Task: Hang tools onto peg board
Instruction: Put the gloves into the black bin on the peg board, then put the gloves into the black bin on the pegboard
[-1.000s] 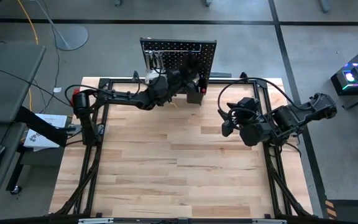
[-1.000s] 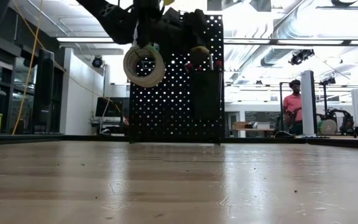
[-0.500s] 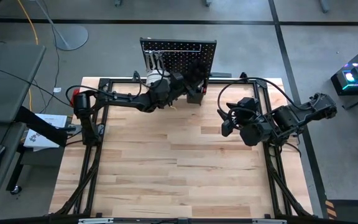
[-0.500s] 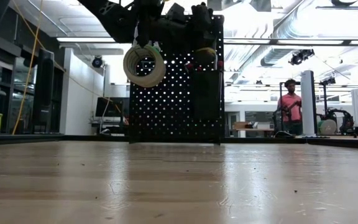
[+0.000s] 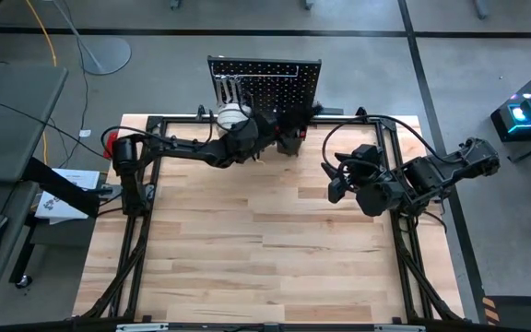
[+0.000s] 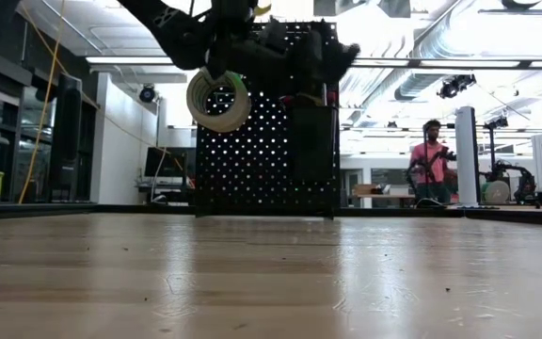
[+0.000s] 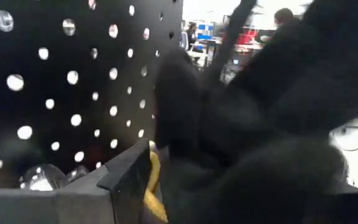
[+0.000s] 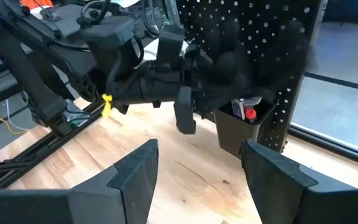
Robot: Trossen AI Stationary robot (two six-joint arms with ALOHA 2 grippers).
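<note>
So the left gripper (image 5: 282, 123) was up at the top centre of the overhead shot, right against the peg board (image 5: 265, 78), over its small black bin (image 8: 244, 127). Fingers looked spread, nothing pinched that I could make out (a red-tipped tool (image 8: 250, 113) sat in the bin). A white tape roll (image 6: 218, 99) hung upper left in the table-level shot. The right gripper (image 8: 197, 165) waited at centre right, fingers wide apart, empty. Looked like a drop-off; next it'd need to back off cleanly.
</note>
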